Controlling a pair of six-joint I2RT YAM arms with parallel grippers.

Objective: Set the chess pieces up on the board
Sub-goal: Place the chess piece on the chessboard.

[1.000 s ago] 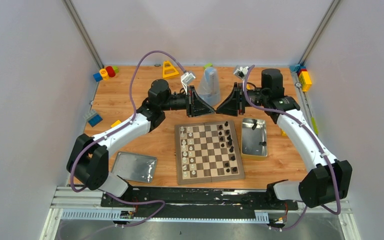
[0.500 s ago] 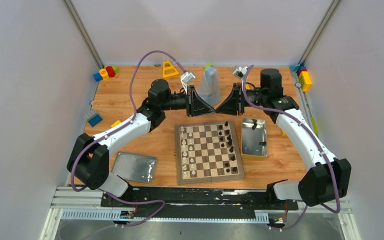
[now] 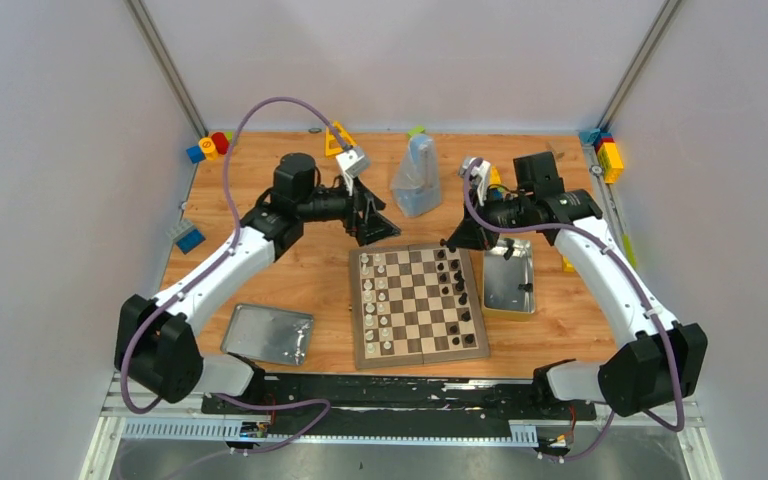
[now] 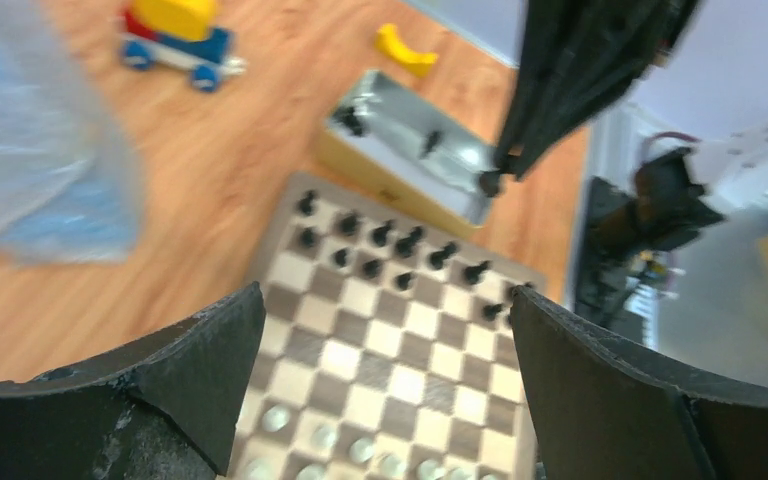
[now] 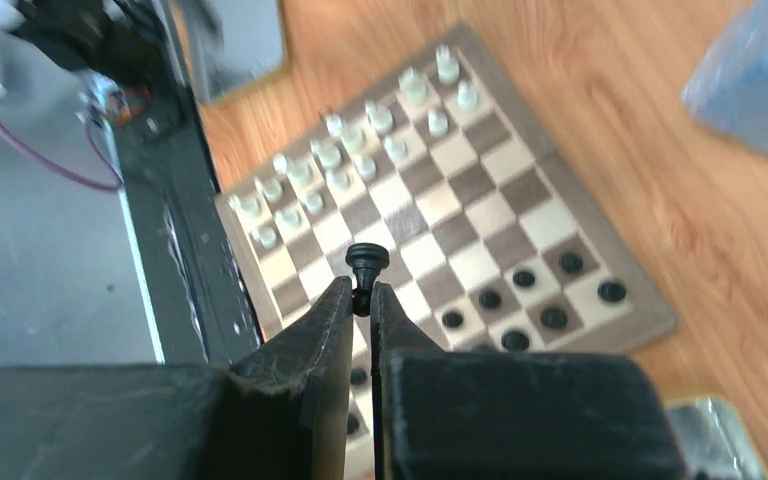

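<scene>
The board [image 3: 415, 300] lies at the table's middle, with cream-white chess pieces [image 3: 371, 292] down its left side and black ones [image 3: 458, 290] down its right. My right gripper [image 3: 451, 243] hovers over the board's far right corner, shut on a small black piece [image 5: 365, 263] that sticks out past the fingertips [image 5: 338, 300]. My left gripper [image 3: 374, 232] hangs open and empty off the far left corner. Through its jaws I see the board [image 4: 400, 360], and beyond it the right gripper [image 4: 570, 80] with the black piece [image 4: 488, 183].
An open silver tin [image 3: 507, 290] right of the board holds a few black pieces. Its lid [image 3: 268, 333] lies at the front left. A clear plastic bag [image 3: 415, 178] stands behind the board. Colourful toy blocks [image 3: 210, 146] sit along the far corners and edges.
The grippers were tip to tip behind the board. The left one has opened and drawn back left; the right one has come down toward the board with the black piece.
</scene>
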